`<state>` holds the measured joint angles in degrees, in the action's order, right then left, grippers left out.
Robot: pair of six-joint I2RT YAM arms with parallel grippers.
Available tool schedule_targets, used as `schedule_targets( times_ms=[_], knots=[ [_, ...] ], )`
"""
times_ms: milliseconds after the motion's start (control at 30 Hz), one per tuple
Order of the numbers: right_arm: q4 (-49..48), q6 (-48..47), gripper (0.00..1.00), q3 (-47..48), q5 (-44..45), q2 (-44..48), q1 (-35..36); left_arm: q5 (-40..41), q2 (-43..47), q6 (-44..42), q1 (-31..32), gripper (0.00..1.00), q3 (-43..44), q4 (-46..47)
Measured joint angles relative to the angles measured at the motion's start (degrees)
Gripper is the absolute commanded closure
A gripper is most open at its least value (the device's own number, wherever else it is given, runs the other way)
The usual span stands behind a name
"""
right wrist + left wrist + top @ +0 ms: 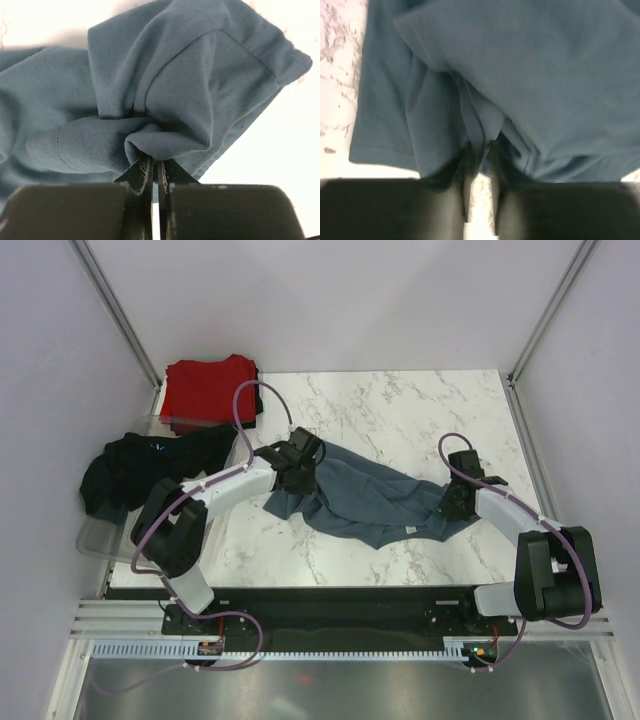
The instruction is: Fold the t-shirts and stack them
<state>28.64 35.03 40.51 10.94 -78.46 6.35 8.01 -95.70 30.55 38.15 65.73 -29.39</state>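
At the far left, a black shirt hung over a clear tray, and a red shirt lay just behind it. The blue shirt lay crumpled in the middle of the surface. The left tool was almost closed, pinching a fold at the shirt's left end. The right tool was squeezed tight on a bunch of cloth at its right end.

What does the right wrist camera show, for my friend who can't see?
The right gripper is pinched shut on a bunched fold of the blue-grey t-shirt, which fills most of the picture. White table shows at the right.
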Motion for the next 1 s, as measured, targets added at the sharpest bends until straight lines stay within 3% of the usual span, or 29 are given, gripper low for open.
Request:
schedule_targets(
  times_ms=[133, 267, 567, 800, 900, 1000],
  knots=[
    [0.1, -0.1, 1.00, -0.2, -0.2, 1.4, -1.4, 0.9, -2.7, -1.3, -0.9, 0.98, 3.3, -0.5],
    [5.9, 0.0, 1.00, 3.7, -0.4, 7.1, -1.7, 1.4, 1.4, -1.5, -1.1, 0.98, 5.7, -4.1],
    [21.4, 0.7, 1.00, 37.1, 0.9, 17.5, -4.1, 5.6, 27.6, -2.9, -1.1, 0.98, 25.1, -15.1],
    [31.7, 0.8, 1.00, 55.5, 6.2, 20.7, -6.5, 14.4, 43.5, -5.4, -1.0, 0.98, 35.8, -22.4],
    [33.7, 1.0, 1.00, 56.9, 7.5, 21.0, -6.7, 16.6, 44.5, -5.4, -1.0, 0.98, 35.5, -25.8],
    [33.8, 0.9, 1.00, 54.3, 7.7, 18.9, -7.9, 17.5, 43.9, -4.8, -1.0, 0.98, 29.7, -28.7]
  ],
)
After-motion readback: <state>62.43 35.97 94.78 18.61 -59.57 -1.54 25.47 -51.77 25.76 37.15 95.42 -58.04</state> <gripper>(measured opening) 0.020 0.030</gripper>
